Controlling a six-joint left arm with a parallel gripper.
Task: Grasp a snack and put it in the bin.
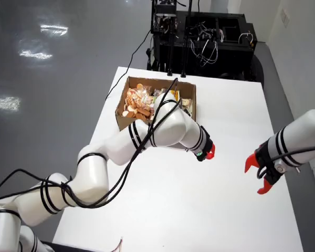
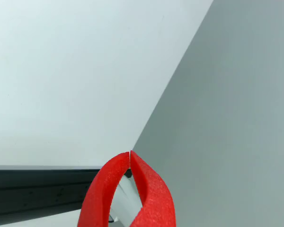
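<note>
Your white table (image 1: 199,210) stands on glossy grey floor; near its far edge the cardboard box (image 1: 127,113) holds snack packets (image 1: 138,102). Nearer than the box, your gripper (image 2: 130,153) hangs pinched closed, empty.

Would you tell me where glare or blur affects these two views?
View from above: bright glare patches on the glossy floor, the white table evenly lit. View riding on the gripper: its red fingertips look sharp, the background plain.

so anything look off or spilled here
Nothing spilled: the snacks sit inside the cardboard box, none loose on the table. One oddity: the gripper is shut on nothing, fingertips touching.
</note>
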